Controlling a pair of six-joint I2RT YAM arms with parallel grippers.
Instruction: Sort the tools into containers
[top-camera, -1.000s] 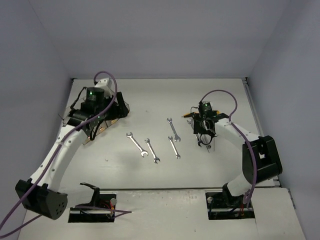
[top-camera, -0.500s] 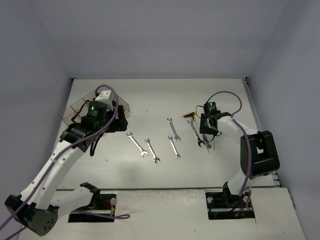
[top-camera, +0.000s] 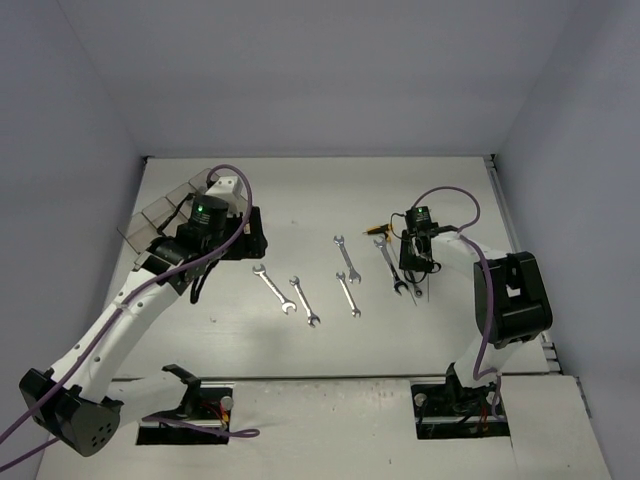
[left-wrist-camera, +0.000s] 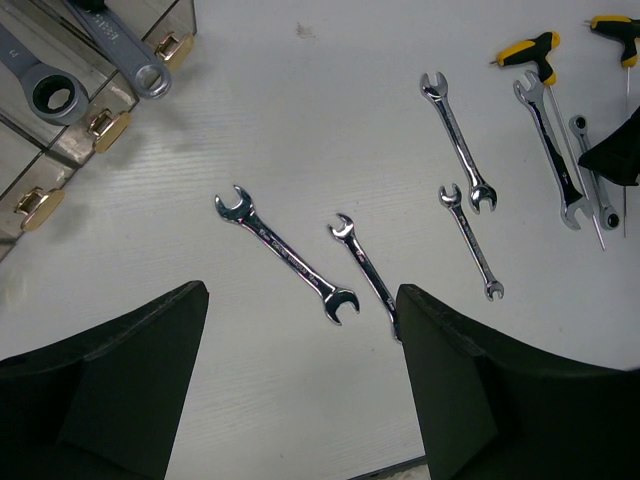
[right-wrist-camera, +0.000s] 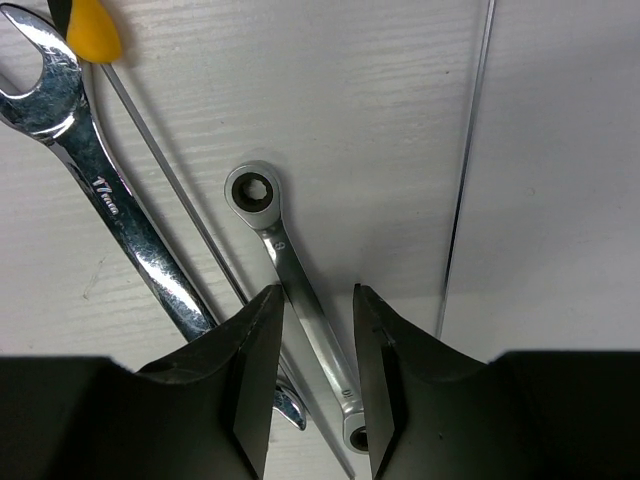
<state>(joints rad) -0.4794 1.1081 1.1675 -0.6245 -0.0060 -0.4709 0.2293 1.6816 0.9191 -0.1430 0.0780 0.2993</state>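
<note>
The matte white table (top-camera: 300, 340) carries four narrow bins of smoky clear plastic (top-camera: 160, 212), joined in a row with brass-coloured latches. They sit ahead and left of the left gripper (left-wrist-camera: 300, 295), whose broad black fingers are spread wide, holding nothing. Dull grey ring wrenches (left-wrist-camera: 50, 85) lie inside the bins. The right gripper (right-wrist-camera: 312, 300) is nearly closed, straddling a slim polished ratchet wrench (right-wrist-camera: 290, 265) without touching it. A larger mirror-bright wrench (right-wrist-camera: 120, 210) lies to its left.

A white table (top-camera: 330, 345) sits enclosed by plain pale lavender-grey walls (top-camera: 320, 75) under even light.
</note>
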